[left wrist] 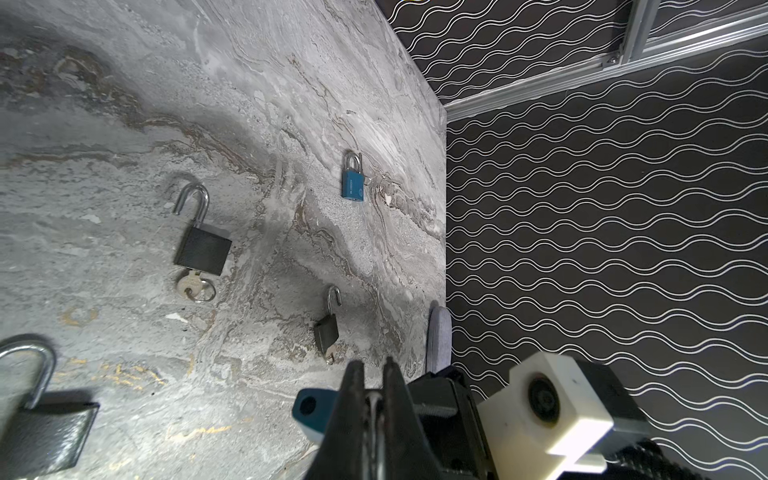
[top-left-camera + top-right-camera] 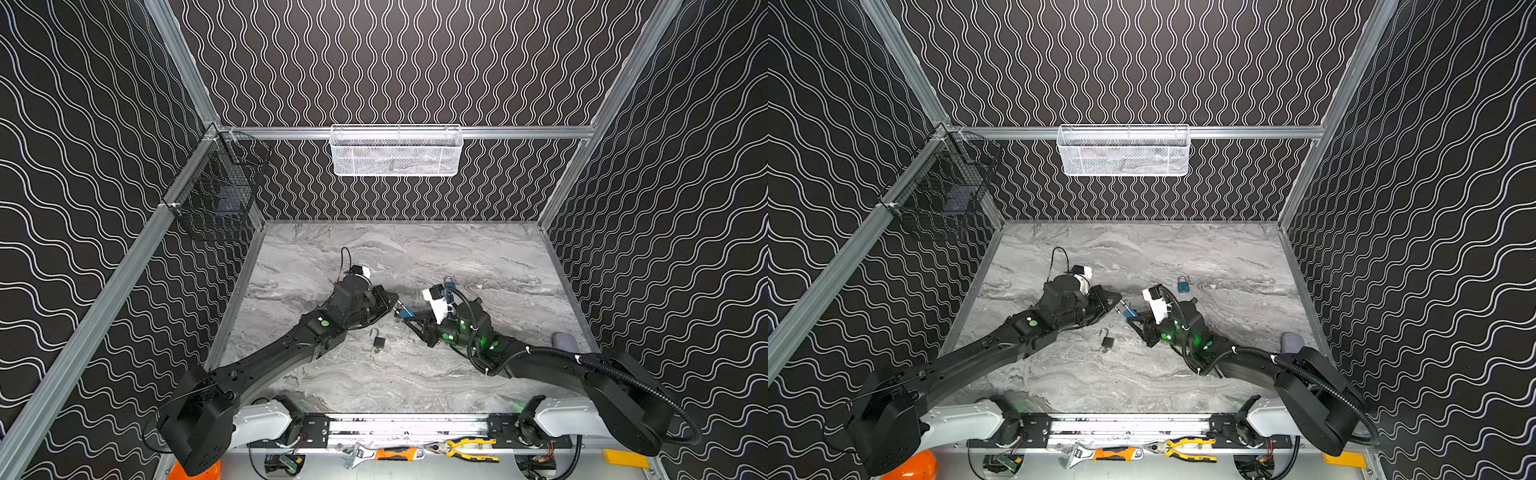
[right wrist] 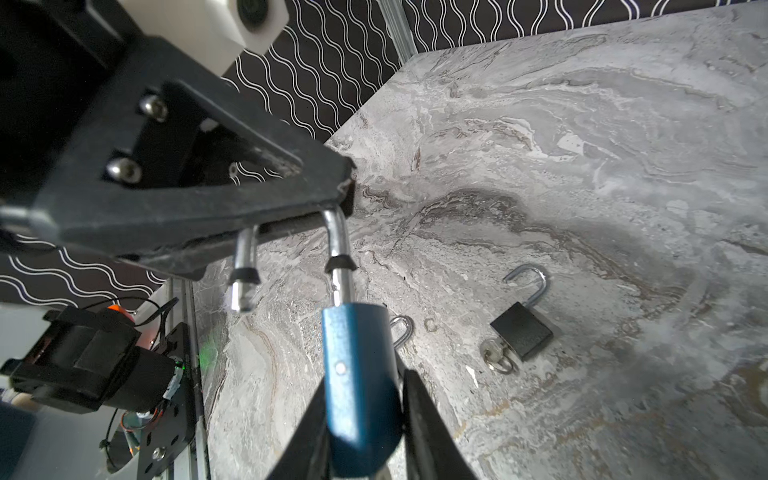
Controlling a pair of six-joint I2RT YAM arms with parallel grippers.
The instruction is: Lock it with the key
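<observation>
Two tools hold one blue padlock between them, off the desk. Our right tool clamps its body, and our left tool is pinched tight on the shackle, which stands open. We judge that closing is the step in hand. Next we must line up the free leg and press it home. We cannot see the key.

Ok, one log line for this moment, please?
left gripper: shut on open shackle | right gripper: shut on blue padlock body | state: not locked yet

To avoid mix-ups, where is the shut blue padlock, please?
In a top view the shut blue padlock lies on the table's right half behind the right gripper.
</observation>
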